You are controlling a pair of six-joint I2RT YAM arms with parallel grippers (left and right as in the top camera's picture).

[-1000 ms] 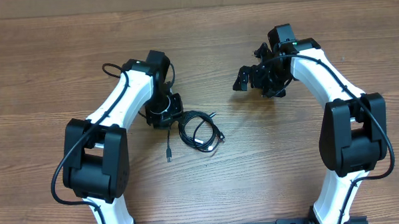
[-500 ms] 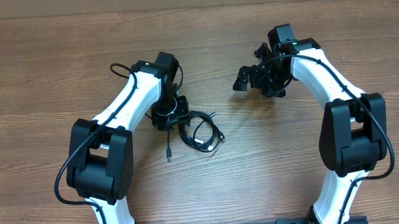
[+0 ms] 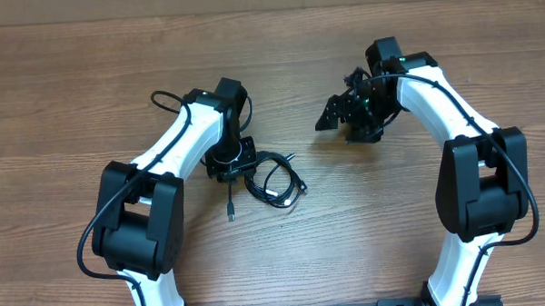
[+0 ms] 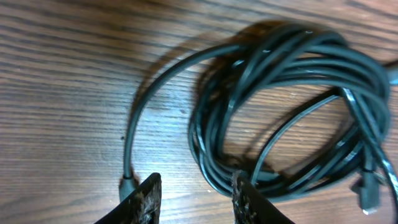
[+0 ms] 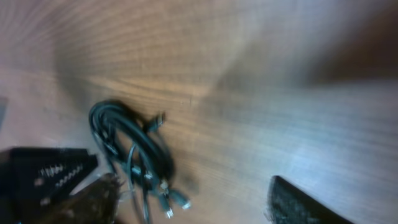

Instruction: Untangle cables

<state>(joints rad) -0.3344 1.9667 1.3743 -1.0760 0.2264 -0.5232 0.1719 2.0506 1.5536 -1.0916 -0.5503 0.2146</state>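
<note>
You have a brown wood-grain table point(image 3: 61, 97) under both arms. Your white-and-black left arm point(image 3: 177, 143) reaches in toward the middle, and your white-and-black right arm point(image 3: 439, 102) bends in from the other side, well apart from it. The cables point(image 3: 275, 180), a bunch of thin black cords in loose overlapping loops, lie on the table near its centre, just beside your left gripper point(image 4: 194, 196) and well apart from your right gripper point(image 5: 193, 202). Your left jaws stand apart over bare wood, one fingertip point(image 4: 245, 199) at the coil's lower edge; you cannot tell whether it touches. Your right jaws are spread wide around nothing. One strand curves out of the coil to a small plug point(image 4: 127, 184) beside the other left finger. The blurred right wrist view shows silver-tipped plugs point(image 5: 174, 200) at the coil's end.
</note>
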